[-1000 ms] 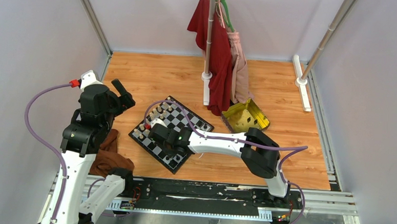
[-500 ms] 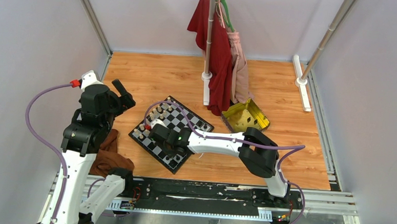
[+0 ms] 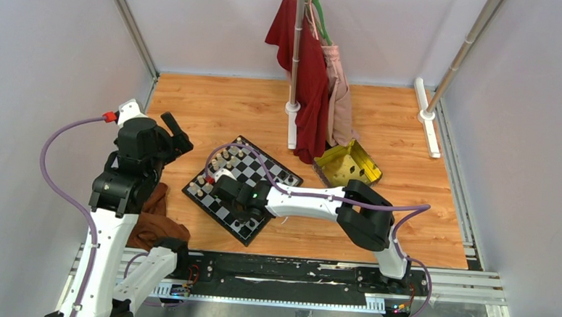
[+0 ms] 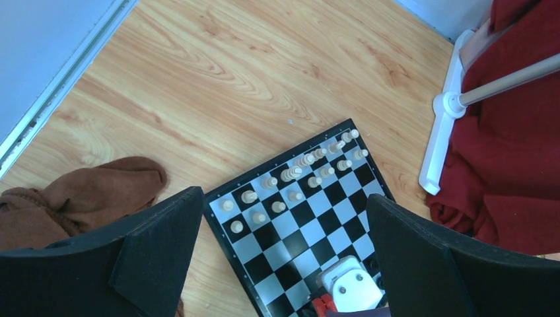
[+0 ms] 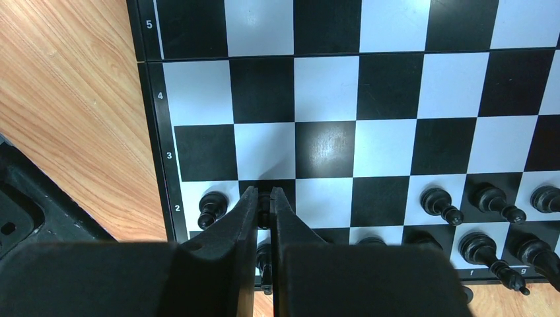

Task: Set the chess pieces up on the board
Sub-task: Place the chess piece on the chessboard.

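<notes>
Clamps a black piece (image 5: 264, 207) between the near-shut jaws of the right gripper (image 5: 264, 195) at the second rank of the board (image 5: 389, 142), among other black pieces (image 5: 490, 202). Holds the left gripper (image 4: 282, 198), jaws spread and empty, above the cream pieces (image 4: 290, 175) lining the opposite edge.

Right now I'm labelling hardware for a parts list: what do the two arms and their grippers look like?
The left arm and right arm have white links and black joints, each trailed by a purple cable with a red connector. The right arm shows a green light. Fingers are matte black wedges.
</notes>
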Motion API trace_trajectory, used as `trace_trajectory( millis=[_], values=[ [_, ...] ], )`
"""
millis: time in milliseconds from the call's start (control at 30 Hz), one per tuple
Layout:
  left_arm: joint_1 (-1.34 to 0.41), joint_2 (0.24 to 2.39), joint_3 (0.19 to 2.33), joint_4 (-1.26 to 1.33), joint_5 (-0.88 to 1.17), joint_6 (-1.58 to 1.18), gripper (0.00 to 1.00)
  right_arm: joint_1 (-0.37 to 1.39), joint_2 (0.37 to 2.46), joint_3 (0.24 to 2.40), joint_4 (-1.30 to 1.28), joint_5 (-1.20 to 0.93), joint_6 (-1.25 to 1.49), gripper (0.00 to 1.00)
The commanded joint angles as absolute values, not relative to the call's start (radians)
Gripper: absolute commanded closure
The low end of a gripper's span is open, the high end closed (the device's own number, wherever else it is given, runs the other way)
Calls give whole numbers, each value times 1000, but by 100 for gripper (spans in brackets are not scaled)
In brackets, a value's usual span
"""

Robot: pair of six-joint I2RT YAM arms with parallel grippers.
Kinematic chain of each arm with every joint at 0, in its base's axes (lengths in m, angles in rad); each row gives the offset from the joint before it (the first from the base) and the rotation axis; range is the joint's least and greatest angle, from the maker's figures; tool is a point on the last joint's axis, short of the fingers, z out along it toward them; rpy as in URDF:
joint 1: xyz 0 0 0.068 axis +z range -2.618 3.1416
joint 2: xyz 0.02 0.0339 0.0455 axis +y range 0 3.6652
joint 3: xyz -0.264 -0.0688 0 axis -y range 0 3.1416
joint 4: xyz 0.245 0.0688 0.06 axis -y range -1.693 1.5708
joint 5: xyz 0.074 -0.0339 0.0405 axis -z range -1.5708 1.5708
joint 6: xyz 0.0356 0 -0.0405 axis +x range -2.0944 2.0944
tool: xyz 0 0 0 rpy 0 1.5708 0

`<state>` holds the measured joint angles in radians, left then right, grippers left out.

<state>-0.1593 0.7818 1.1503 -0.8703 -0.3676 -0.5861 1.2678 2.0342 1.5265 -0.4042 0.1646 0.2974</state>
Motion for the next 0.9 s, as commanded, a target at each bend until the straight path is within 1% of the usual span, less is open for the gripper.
trace_trajectory(
  millis=[0, 167, 367, 867],
  values=[
    [-152, 786, 1142, -865, -374, -572, 0, 1258, 2063, 1505, -408, 161, 292, 90],
    [-152, 785, 1141, -865, -374, -570, 0, 1258, 2063, 1507, -408, 161, 289, 79],
    [-152, 785, 1141, -865, -374, -568, 0, 1258, 2061, 1509, -409, 163, 287, 73],
    [-152, 787, 1145, -864, -371, -563, 0, 1258, 2045, 1521, -418, 174, 277, 70]
  ],
)
